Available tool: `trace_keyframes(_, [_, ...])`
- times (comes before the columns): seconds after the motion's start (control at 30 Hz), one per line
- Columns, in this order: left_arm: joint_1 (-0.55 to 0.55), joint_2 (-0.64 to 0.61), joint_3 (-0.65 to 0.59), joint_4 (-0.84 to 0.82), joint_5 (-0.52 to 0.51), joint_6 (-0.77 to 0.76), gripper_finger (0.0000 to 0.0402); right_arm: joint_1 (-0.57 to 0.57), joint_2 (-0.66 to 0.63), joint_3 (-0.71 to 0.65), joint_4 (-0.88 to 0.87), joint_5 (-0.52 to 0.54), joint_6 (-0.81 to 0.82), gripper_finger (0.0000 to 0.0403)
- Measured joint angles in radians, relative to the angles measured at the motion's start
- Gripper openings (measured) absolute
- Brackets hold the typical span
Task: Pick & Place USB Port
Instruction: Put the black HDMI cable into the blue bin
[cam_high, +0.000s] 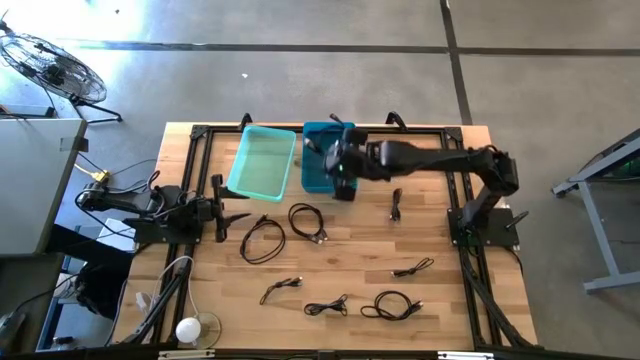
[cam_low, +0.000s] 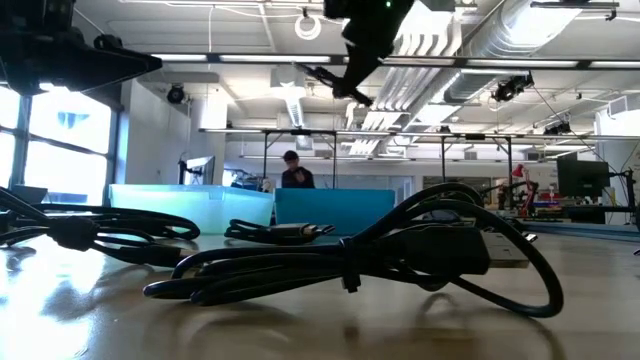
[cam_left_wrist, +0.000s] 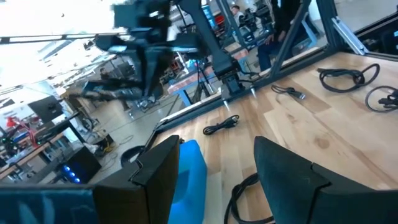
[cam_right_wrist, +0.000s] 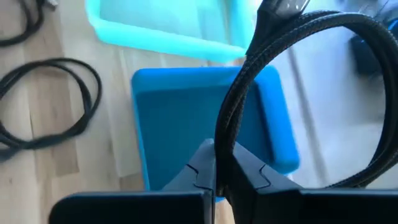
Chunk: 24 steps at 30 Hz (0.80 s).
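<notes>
Big wooden table first, framed by dark rails, concrete floor all round. At its far edge sit two bins side by side, a pale teal tray and a deeper blue bin, touching or nearly so.

The right arm reaches across from its base on the right side, and the right gripper hangs over the blue bin's near end. From above, the arm hides most of what it carries. The wrist camera settles it: the fingers are pressed together on a braided black USB cable, which loops up over the blue bin. The table-level view shows that gripper high in the air, well clear of the bin walls.

The left arm waits at the table's left edge, left gripper with its fingers spread apart, nothing between them.

Loose black cables lie scattered on the near half: a coil and another just in front of the bins, a small one under the right arm, four more toward the near edge. Bare wood lies between most of them.
</notes>
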<state>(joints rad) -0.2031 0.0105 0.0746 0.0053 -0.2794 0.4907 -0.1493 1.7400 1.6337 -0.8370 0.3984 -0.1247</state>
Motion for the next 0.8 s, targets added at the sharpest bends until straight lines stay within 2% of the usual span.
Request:
trace_keyframes(0.13, [0.000, 0.000, 0.000, -0.007, 0.012, -0.002, 0.0202, -0.073, 0.020, -0.025, 0.034, -0.080, 0.033, 0.0009])
trace_keyframes(0.27, [0.000, 0.000, 0.000, -0.007, 0.003, -0.002, 0.0202, -0.100, 0.059, -0.098, 0.177, -0.220, 0.034, 0.0009])
trace_keyframes(0.43, [0.000, 0.000, 0.002, -0.007, 0.003, -0.001, 0.0202, -0.101, 0.114, -0.137, 0.237, -0.232, 0.023, 0.0009])
trace_keyframes(0.53, [0.000, 0.000, 0.002, -0.007, -0.001, 0.008, 0.0202, -0.108, 0.147, -0.137, 0.244, -0.312, 0.022, 0.0012])
trace_keyframes(0.6, [0.000, 0.000, 0.002, -0.007, -0.002, 0.029, 0.0202, -0.109, 0.165, -0.137, 0.259, -0.342, 0.025, 0.0029])
trace_keyframes(0.8, [0.000, 0.000, 0.002, 0.006, -0.020, 0.061, 0.0202, -0.107, 0.178, -0.137, 0.311, -0.276, 0.047, 0.0115])
